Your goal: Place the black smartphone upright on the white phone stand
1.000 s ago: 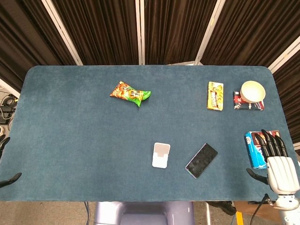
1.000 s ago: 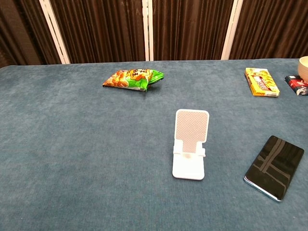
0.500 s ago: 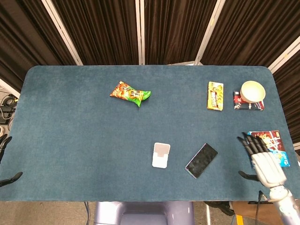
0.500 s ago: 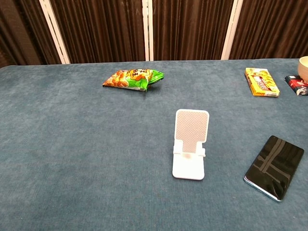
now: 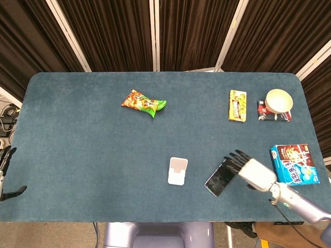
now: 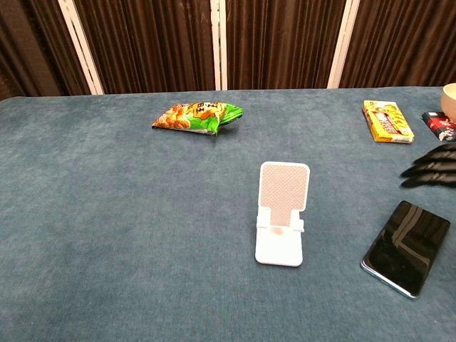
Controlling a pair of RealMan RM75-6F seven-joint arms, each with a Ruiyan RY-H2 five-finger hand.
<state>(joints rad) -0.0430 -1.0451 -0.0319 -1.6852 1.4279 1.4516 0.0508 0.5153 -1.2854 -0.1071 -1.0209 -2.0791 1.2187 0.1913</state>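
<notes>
Black smartphone (image 5: 222, 177) lying flat, screen up, on the blue bench (image 5: 77, 150) near its front edge, set at a slant. White phone stand (image 5: 178, 171) standing just beside it on the left, apart from it, backrest tilted up and cradle holding nothing; phone not yet on the stand.

Right robot hand (image 5: 250, 170) hovering at the phone's upper right corner, fingers (image 5: 236, 157) spread apart and stretching over that corner, gripping nothing; cannot tell whether touching the glass. In the chest view, only dark fingertips (image 6: 431, 168) showing at the right edge, above and behind the phone (image 6: 407, 246), clear of the stand (image 6: 281, 213).

Left robot hand (image 5: 6, 173) hovering over the bench's left edge, barely showing; fingers appearing apart, thumb held away from the rest, holding nothing.

Blue snack box (image 5: 294, 164) lying to the right of the right robot hand, near the bench's right edge. Yellow box (image 5: 237, 105) lying further back, with a cream bowl (image 5: 279, 100) sitting on a dark packet (image 5: 274, 116) just beside it. Orange and green snack bag (image 5: 144, 103) lying well apart, back left of the stand.
</notes>
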